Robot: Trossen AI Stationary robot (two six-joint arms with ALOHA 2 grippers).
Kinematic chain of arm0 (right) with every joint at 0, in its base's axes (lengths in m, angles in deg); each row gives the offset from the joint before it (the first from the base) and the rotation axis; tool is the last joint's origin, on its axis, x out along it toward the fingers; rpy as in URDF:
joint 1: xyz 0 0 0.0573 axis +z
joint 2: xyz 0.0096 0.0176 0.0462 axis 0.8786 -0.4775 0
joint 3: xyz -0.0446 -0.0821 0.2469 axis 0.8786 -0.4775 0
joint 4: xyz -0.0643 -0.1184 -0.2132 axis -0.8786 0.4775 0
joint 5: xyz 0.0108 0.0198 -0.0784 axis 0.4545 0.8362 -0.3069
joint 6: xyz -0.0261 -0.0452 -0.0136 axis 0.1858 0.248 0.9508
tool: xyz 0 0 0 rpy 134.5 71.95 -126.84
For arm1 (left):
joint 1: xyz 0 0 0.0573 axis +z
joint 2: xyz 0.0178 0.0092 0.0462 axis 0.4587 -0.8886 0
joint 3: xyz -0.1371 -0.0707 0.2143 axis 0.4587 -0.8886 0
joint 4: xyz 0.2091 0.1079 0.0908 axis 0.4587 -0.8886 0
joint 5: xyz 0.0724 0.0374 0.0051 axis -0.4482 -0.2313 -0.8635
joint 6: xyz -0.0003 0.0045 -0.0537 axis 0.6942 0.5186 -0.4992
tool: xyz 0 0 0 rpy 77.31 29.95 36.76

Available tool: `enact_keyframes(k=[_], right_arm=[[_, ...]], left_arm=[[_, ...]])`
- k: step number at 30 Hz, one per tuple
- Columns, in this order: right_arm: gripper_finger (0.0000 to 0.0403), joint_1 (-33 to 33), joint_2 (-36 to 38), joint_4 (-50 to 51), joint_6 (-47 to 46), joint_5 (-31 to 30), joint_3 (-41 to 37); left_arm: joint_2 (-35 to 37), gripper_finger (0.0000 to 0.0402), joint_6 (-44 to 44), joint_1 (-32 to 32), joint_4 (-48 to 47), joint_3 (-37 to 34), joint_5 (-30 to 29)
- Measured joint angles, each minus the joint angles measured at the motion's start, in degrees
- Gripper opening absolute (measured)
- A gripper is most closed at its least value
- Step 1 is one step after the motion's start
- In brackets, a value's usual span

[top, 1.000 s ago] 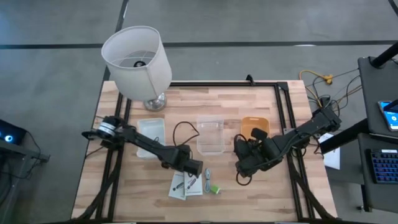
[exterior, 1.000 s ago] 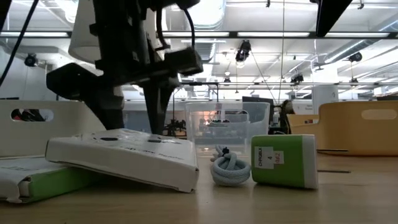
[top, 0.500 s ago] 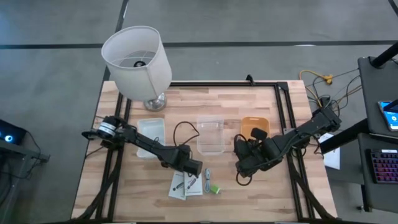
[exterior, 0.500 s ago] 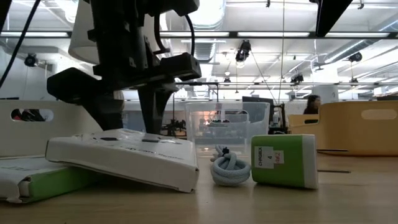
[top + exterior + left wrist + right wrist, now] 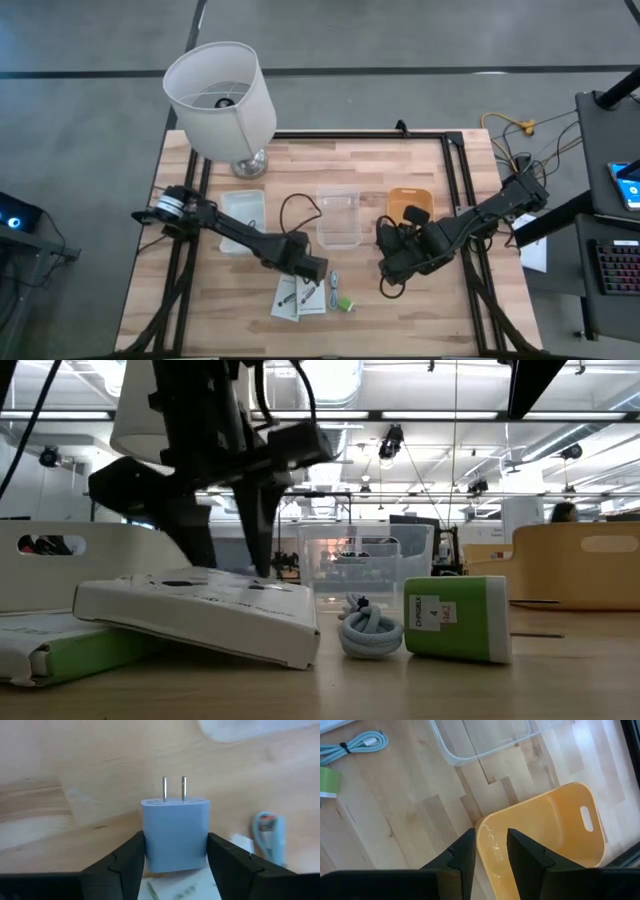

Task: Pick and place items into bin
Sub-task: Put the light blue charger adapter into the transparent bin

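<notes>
My left gripper is shut on a blue-grey plug charger and stands just above two flat white packets, which lie flat on the table near its front edge. In the low view, one packet lies partly on top of the other. A light blue coiled cable and a small green piece lie beside the packets. A thin black cable loop on my left arm shows left of the clear bin. My right gripper hovers right of these things, narrowly open and empty. My left gripper pinches the charger's two side faces between its two fingers. The two metal prongs point away from the gripper. The fingers slant down from the table's left. The charger sits straight between them, above the packets.
A white bin stands left of the clear bin and an orange bin to its right; the orange bin also shows beyond my right gripper's fingers. A big white lamp stands at the far left corner.
My left gripper has tipped a little over the packets while keeping its hold on the charger. It dipped slightly and then came back up. The packets, cable and green piece have stayed in place.
</notes>
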Motion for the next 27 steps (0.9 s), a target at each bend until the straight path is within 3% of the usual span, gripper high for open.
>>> enact_keyframes(k=[11, 19, 27], right_arm=[[0.0093, 0.0, 0.8, -1.4, 0.8, 0.0, 0.0], [0.0086, 0.6, 6.5, -1.5, -2.0, -1.1, 0.0], [0.0086, 1.9, 14.0, -1.5, -8.2, -5.8, 0.0]], left_arm=[[6.5, 0.0182, 1.8, 0.0, -0.4, 3.2, -11.3], [8.8, 0.0182, 16.9, 0.4, 7.6, 8.6, -21.3], [8.8, 0.0182, 28.7, 7.5, 9.4, 10.2, -22.3]])
